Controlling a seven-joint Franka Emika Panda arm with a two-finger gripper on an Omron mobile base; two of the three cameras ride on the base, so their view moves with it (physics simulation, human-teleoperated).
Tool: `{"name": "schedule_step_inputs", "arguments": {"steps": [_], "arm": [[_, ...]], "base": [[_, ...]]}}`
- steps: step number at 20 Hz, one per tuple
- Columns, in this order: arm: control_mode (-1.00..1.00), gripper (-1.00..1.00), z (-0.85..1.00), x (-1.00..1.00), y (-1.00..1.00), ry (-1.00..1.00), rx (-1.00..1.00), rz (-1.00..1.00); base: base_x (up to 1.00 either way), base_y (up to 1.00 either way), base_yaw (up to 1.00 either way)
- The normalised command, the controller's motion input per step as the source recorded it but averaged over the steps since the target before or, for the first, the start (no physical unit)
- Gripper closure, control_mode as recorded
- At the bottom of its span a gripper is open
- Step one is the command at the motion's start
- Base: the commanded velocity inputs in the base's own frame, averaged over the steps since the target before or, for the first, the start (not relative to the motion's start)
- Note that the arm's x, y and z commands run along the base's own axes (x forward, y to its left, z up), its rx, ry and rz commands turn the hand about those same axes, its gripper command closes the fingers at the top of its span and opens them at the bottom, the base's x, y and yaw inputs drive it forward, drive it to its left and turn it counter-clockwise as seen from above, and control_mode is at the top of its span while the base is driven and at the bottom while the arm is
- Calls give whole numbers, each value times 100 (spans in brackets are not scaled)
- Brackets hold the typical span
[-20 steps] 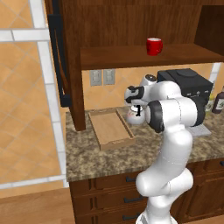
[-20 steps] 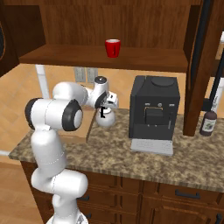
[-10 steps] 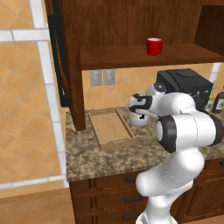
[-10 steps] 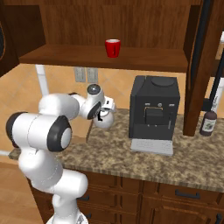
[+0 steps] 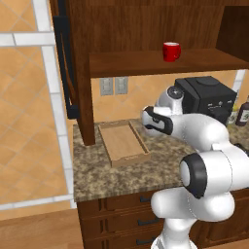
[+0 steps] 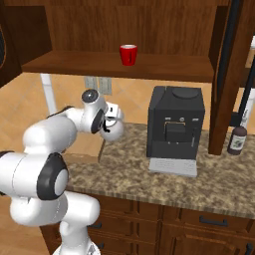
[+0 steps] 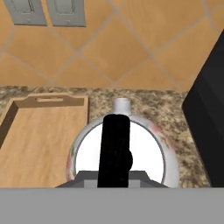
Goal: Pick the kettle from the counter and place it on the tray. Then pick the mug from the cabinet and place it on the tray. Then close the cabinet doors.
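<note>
The silvery-white kettle (image 7: 131,148) sits right under my hand, its black arched handle (image 7: 114,148) running up between the fingers. My gripper (image 7: 113,175) is shut on that handle. From the right base view the kettle (image 6: 113,132) hangs at the gripper (image 6: 107,119), just right of the light-wood tray (image 6: 88,145) and a little above the granite counter (image 6: 199,174). The tray (image 5: 124,143) lies bare beside my hand (image 5: 148,119), and in the hand view the tray (image 7: 39,144) is to the kettle's left. The red mug (image 5: 171,51) stands on the cabinet shelf (image 5: 146,63).
A black coffee machine (image 6: 174,129) stands on the counter right of the kettle, close to it in the hand view (image 7: 210,113). A dark bottle (image 6: 237,140) stands further right. The cabinet doors (image 5: 65,63) (image 6: 226,74) hang open. Wall outlets (image 7: 43,11) are behind the tray.
The arm has folded, its elbow swinging down and toward the front. The kettle has shifted slightly left toward the tray with the gripper on it.
</note>
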Motion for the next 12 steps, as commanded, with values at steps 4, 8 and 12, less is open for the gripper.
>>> {"name": "schedule_step_inputs", "arguments": {"steps": [4,8,12], "arm": [[-100,100,30,-4,57,0,-8,0],[-100,100,0,0,74,0,-4,0],[-100,100,-4,1,67,0,0,4]], "base": [[0,0,0],[0,0,0],[0,0,0]]}}
